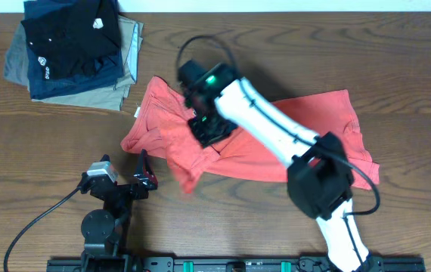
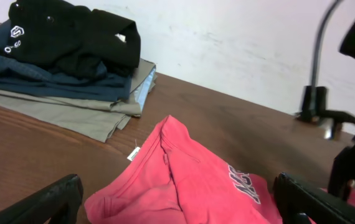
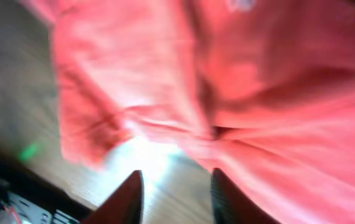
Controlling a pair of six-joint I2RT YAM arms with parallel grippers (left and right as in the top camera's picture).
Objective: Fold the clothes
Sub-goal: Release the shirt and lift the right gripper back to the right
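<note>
Right hand — one, with two dark fingers spread apart. Pale bench shows in the gap and nothing is pinched. Seen from overhead, it sits over the left-centre of the shirt, at the end of the white right arm. Contact with the cloth cannot be told.

Left hand — one, with two black fingers set wide at either edge of its wrist view, gripping nothing. Overhead places it just beside the near-left edge of the shirt.

T-shirt — one, coral-red, lying rumpled and unfolded across the middle of the bench. Its left part is bunched into ridges. The right part lies flatter and runs out under the right arm. The right wrist view is filled with its blurred fabric.
- Neck tag: one, small and white, at the shirt's far-left edge.
- Lettering: navy block characters, only partly in view.

Folded garments, stack — three pieces at the far-left corner of the bench, well apart from the hands and near the shirt's collar end.
- Black: one, on top, bearing small white logos.
- Navy: one, in the middle.
- Khaki: one, at the bottom, its edge jutting toward the shirt.
</note>
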